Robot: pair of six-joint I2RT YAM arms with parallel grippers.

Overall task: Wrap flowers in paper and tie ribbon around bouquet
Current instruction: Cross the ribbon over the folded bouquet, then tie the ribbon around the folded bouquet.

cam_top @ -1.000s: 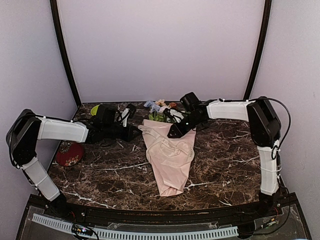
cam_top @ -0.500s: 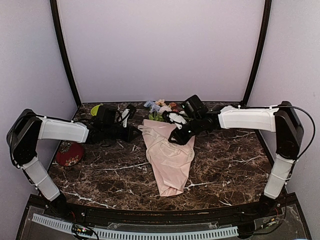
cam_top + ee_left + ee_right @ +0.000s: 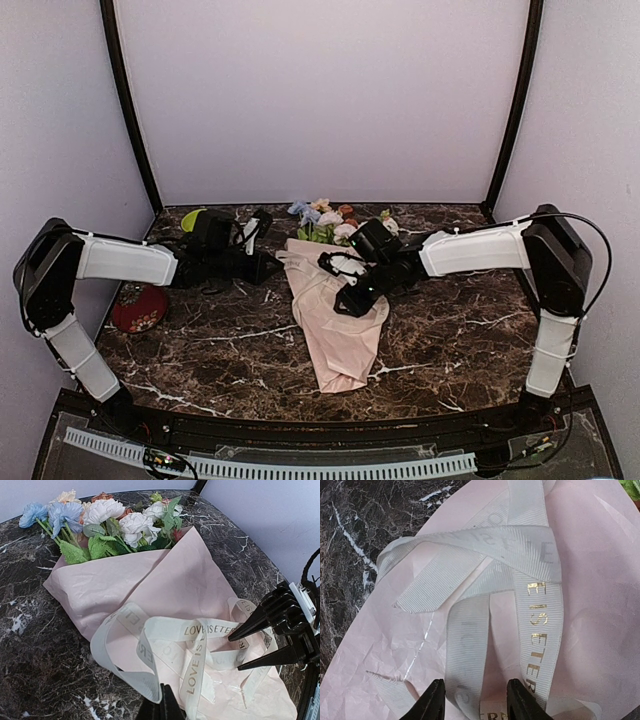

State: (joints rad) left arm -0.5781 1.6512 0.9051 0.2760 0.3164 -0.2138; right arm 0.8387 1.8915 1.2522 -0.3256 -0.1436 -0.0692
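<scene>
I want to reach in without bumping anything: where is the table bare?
Bare table lies front left, between the red object and the bouquet, and front right, between the bouquet and the right arm's base. Crowded: the back middle, where the left gripper, the right gripper and the ribbon meet at the bouquet.

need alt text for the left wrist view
A pale pink paper-wrapped bouquet of blue, white and peach blooms lies on a dark marble table, a cream gold-lettered ribbon looped loosely across it. The shut left gripper seems to pinch the ribbon at the bottom edge; the open right gripper reaches in from the right.
</scene>
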